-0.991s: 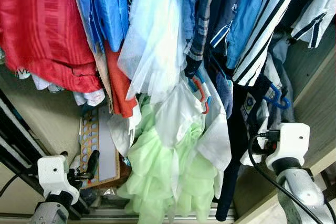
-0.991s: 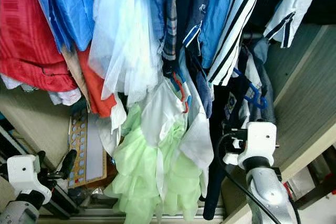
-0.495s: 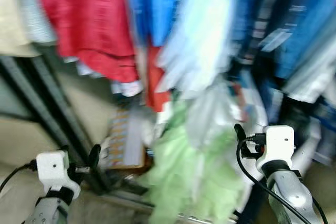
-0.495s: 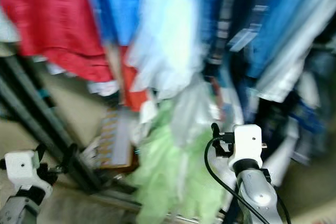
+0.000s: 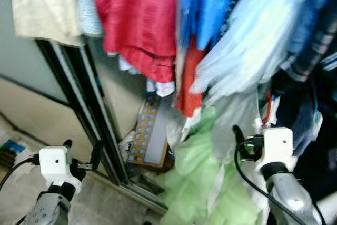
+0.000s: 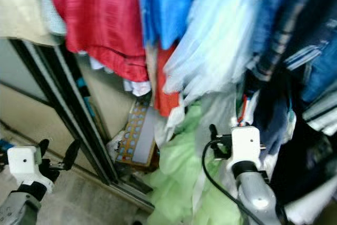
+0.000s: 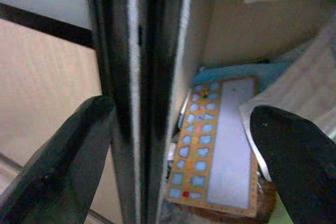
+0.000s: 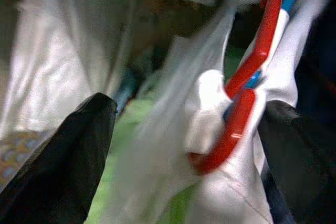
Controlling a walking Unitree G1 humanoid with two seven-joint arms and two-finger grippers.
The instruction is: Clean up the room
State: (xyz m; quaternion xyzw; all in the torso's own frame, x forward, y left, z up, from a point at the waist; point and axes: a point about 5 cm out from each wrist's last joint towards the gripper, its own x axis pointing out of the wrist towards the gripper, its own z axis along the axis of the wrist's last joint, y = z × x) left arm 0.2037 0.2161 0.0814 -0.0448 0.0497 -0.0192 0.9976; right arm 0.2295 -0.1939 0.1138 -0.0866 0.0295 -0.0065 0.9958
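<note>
Hanging clothes fill an open wardrobe: a red garment [image 5: 137, 19], blue shirts [image 5: 205, 3], a sheer pale blue one [image 5: 247, 51] and a light green ruffled one [image 5: 205, 183] low down. My left gripper [image 5: 81, 148] is open well above the floor. In the left wrist view its fingers [image 7: 63, 161] stand wide apart before the black door frame [image 7: 131, 93]. My right gripper [image 8: 189, 145] is open in front of a white garment [image 8: 68, 77] on a red hanger [image 8: 252, 72]. I cannot tell whether it touches them.
A black sliding-door frame [image 5: 89, 109] runs diagonally down to the floor track on the left. A puzzle board with coloured shapes [image 5: 150, 135] leans on the wardrobe floor behind it. A cream garment [image 5: 42, 3] hangs at the upper left. Pale floor [image 5: 31, 125] lies outside the wardrobe.
The whole view has swung left, so the door frame, cream garment and floor have come in and the striped shirts have gone out. Both arms keep about the same place in the picture.
</note>
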